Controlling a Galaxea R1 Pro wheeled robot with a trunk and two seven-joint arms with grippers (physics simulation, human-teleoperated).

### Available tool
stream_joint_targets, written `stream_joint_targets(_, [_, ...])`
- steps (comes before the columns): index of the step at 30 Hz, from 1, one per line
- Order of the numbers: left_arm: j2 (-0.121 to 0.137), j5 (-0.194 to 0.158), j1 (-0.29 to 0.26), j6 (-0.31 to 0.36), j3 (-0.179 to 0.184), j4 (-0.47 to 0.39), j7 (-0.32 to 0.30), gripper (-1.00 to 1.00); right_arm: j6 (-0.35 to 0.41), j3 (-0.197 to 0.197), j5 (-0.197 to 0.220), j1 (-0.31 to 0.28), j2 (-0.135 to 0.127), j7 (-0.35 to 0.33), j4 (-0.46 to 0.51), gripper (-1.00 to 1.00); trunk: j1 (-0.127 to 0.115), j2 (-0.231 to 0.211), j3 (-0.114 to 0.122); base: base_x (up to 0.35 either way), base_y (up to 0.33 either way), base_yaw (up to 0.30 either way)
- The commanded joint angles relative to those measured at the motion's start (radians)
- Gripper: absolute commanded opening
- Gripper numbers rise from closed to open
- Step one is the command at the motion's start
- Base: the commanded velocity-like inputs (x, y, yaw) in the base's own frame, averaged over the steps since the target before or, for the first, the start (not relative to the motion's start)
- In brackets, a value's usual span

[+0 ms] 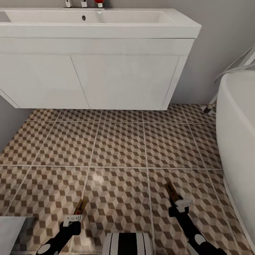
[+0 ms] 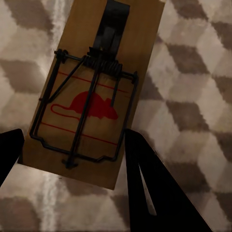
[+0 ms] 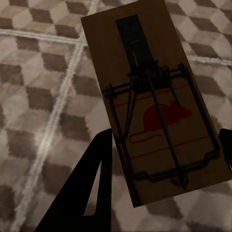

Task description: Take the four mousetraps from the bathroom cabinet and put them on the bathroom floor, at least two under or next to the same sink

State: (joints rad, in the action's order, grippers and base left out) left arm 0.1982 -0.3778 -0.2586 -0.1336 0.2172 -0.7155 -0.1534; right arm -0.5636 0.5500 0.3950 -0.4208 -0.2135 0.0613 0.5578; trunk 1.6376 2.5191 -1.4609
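Cube-patterned bathroom floor (image 1: 120, 148); each gripper (image 1: 72, 219) (image 1: 180, 204) clamps a tan, red-mouse-printed mousetrap (image 2: 92, 92) (image 3: 154, 104).

Tan wooden mousetrap (image 2: 92, 96) carries dark metal wire; glossy cube-patterned tile floor (image 1: 120, 148) catches a soft glare beneath the smooth white sink (image 1: 99, 24).

Two mousetraps were in view above the tiled bathroom floor (image 1: 120, 148), one (image 1: 80, 207) in the left gripper (image 1: 72, 219), one (image 1: 173, 193) in the right gripper (image 1: 182, 204), before one white sink (image 1: 102, 24) and one bathtub (image 1: 237, 117).
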Motion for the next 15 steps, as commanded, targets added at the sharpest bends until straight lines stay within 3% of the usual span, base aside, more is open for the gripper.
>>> stream_joint_targets(1, [0.001,-0.007,-0.001,-0.004,0.005,0.001,0.003,-1.00,-0.004,0.008,0.008,-0.001,-0.001,0.005,0.000,-1.00,0.000,0.000,-0.005,0.000,0.000,0.000])
stream_joint_targets(15, [0.001,-0.007,-0.001,-0.005,0.004,0.001,0.003,-1.00,-0.002,0.008,0.007,-0.001,-0.001,0.005,0.004,-1.00,0.007,0.004,-0.059,0.000,0.000,0.000])
